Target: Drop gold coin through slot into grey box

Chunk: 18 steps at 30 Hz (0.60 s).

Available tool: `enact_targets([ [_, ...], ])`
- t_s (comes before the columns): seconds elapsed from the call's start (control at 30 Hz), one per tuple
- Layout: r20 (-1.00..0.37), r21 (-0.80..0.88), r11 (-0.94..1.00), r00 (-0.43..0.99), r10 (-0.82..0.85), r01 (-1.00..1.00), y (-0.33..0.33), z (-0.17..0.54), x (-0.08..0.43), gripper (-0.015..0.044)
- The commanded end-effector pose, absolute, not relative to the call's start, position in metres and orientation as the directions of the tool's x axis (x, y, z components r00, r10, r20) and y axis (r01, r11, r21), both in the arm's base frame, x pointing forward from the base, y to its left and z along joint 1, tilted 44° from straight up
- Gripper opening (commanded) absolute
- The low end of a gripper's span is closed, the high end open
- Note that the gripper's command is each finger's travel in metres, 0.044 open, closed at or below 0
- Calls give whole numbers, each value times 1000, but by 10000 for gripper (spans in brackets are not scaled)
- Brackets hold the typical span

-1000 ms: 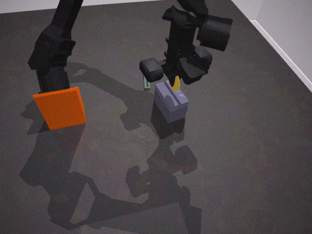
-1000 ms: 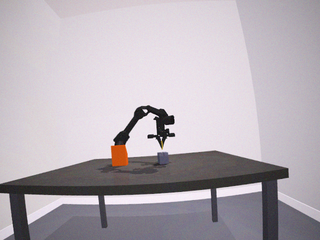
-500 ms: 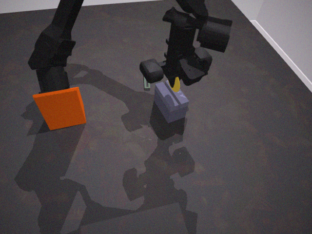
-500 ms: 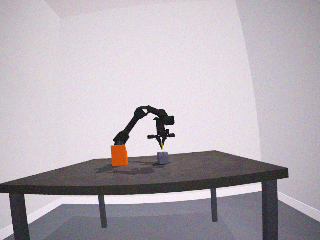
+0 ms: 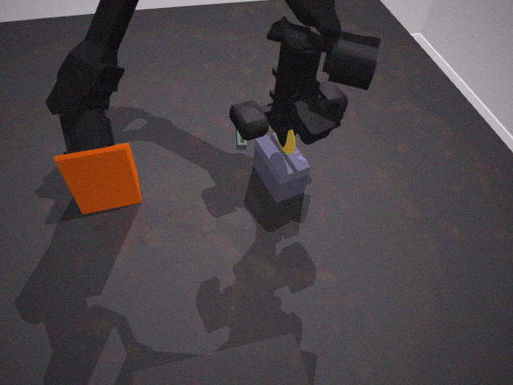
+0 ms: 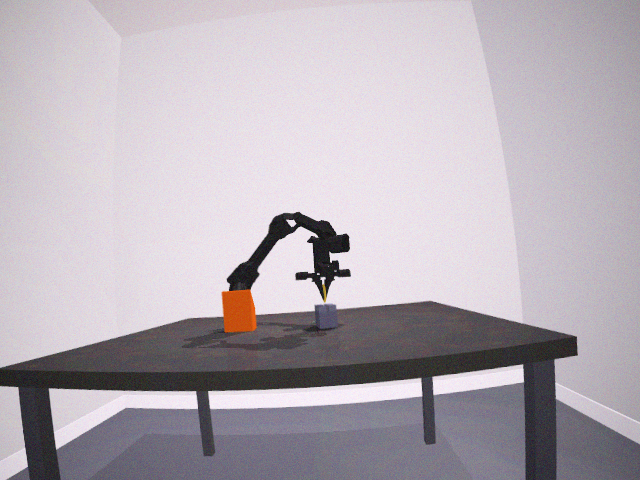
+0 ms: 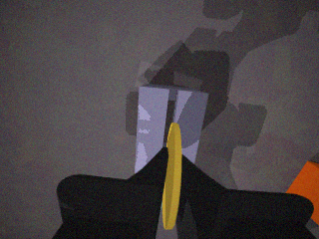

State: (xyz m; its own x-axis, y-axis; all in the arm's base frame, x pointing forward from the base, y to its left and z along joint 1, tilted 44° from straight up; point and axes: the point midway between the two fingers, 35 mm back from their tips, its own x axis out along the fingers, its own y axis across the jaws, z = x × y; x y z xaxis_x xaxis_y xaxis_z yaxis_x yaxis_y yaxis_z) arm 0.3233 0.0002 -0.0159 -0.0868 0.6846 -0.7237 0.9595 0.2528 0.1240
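Dark table (image 5: 373,249), white-walled room. Left: orange block (image 5: 99,178) at the arm's base. Centre: green holder (image 5: 240,143) (mostly hidden). Right of it: grey box (image 5: 281,172); gripper (image 5: 285,139) clamped on edge-on gold coin (image 5: 288,143) just above its slot (image 5: 288,159).

Arm (image 6: 268,242) rises from base at centre left of exterior view, elbow bent high, wrist pointing straight down. Gripper (image 5: 286,139) in upper centre of top view; fingers clamped on coin (image 7: 172,174), held edge-on, vertical.
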Motion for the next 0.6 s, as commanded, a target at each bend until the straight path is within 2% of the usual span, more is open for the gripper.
enact_targets([
  [0.0, -722, 125, 248, -83, 687, 961, 2, -17, 324, 0],
  [0.33, -722, 125, 248, -83, 687, 961, 5, -21, 323, 0],
  [0.53, -724, 124, 253, -87, 685, 959, 4, -20, 323, 157],
  [0.57, -724, 124, 253, -87, 685, 959, 4, -20, 323, 161],
])
